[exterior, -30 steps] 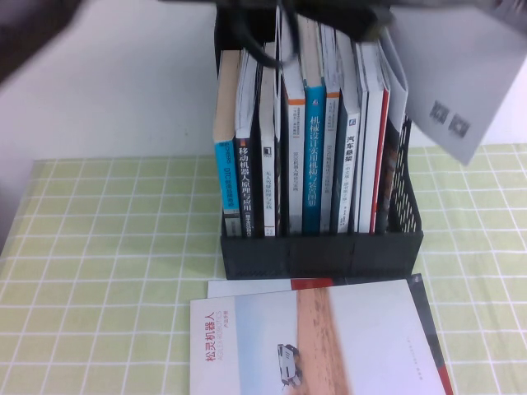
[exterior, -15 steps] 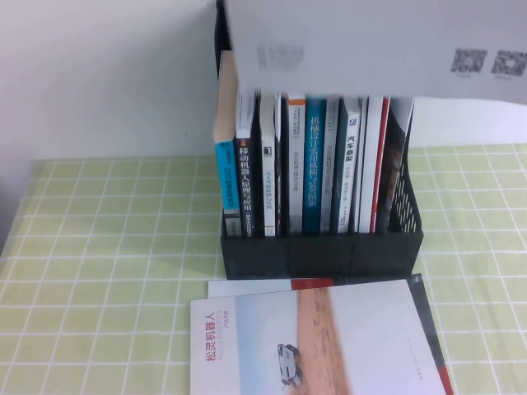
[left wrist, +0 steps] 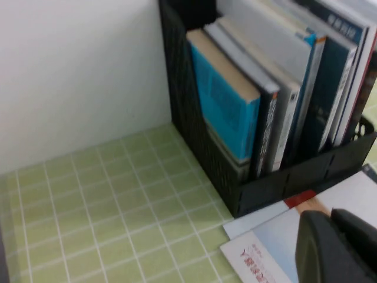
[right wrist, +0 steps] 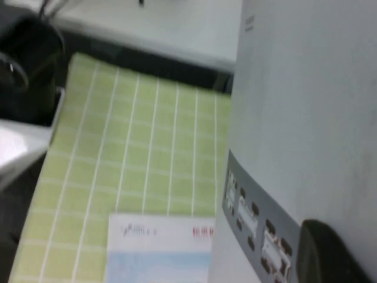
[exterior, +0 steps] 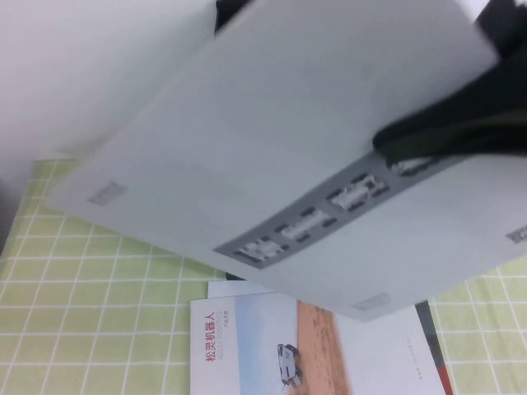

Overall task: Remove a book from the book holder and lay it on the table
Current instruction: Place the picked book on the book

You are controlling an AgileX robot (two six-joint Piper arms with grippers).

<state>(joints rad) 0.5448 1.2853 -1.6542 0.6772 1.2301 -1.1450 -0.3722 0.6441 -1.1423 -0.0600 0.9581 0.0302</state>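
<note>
While raised over the table [exterior: 74,271], right gripper [exterior: 449,136] clamped on the book [exterior: 280,148]; left gripper [left wrist: 339,250] raised beside the book holder [left wrist: 283,183], jaw state unclear

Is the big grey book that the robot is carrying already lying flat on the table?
No: in the high view the book hangs tilted above the table, gripped at its edge by the right end effector.

Brochure [exterior: 272,341] flat; upright books [left wrist: 259,106].

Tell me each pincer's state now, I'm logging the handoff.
Right pincer: shut on the book, held in the air above the table.
Left pincer: raised beside the book holder; cannot be told.
</note>
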